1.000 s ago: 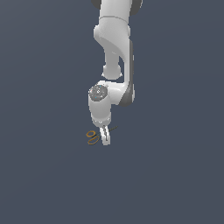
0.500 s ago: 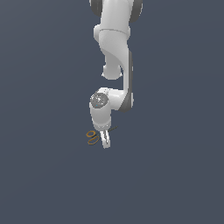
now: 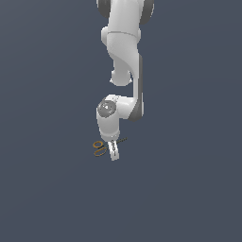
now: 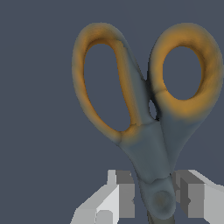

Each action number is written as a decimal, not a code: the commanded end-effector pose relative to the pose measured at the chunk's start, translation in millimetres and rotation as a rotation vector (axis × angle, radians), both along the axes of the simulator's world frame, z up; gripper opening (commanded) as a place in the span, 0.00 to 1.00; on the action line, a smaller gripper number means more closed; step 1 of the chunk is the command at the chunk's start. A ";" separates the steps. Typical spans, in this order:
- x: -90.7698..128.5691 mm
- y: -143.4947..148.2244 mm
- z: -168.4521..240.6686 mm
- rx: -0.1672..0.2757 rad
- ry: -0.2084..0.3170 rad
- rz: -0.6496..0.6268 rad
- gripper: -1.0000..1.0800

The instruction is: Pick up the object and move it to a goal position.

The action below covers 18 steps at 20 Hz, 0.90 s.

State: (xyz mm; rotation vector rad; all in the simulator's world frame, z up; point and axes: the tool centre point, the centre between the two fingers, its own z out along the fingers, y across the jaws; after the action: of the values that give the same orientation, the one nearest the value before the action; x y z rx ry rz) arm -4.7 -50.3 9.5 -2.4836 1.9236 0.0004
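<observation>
Outwardly, exterior view: the gripper was down at the floor, near its middle, with the scissors lying flat there; ring handles toward the exterior view's left, thin blades poking out on the exterior view's right.
Wrist view: the scissors filled the picture, pivot end sitting between the two pads.
Jaws: narrowly parted around the pivot; whether they touched it, I could not tell.
Risk: the hold would fall on a thin, rounded neck, so the scissors might twist or slip free on lifting, I judged.
</observation>
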 end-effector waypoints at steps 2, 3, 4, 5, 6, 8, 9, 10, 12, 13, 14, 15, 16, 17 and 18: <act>0.0 -0.5 0.0 -0.001 0.000 0.000 0.00; 0.1 -0.6 0.3 -0.001 0.000 0.000 0.00; 0.4 -0.8 1.2 -0.001 0.000 0.000 0.00; 1.0 -1.2 2.6 -0.001 0.000 0.000 0.00; 1.8 -1.7 4.6 -0.001 0.000 0.000 0.00; 4.1 -3.2 10.3 -0.001 0.000 0.000 0.00; 5.6 -4.2 13.9 -0.001 0.000 0.000 0.00; 7.3 -5.3 18.2 -0.001 0.000 0.000 0.00; 11.4 -8.0 28.1 -0.001 0.000 -0.001 0.00; 13.7 -9.6 33.9 -0.001 0.000 -0.001 0.00; 16.3 -11.3 40.2 -0.001 0.000 -0.001 0.00; 19.2 -13.0 46.9 -0.002 0.000 -0.001 0.00; 22.2 -15.0 54.2 -0.002 0.000 -0.001 0.00; 25.4 -17.1 61.9 -0.002 0.000 -0.001 0.00; 28.9 -19.3 70.0 -0.002 0.000 -0.001 0.00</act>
State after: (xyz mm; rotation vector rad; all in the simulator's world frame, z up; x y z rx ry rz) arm 19.1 -66.1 67.1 -2.4850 1.9252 0.0010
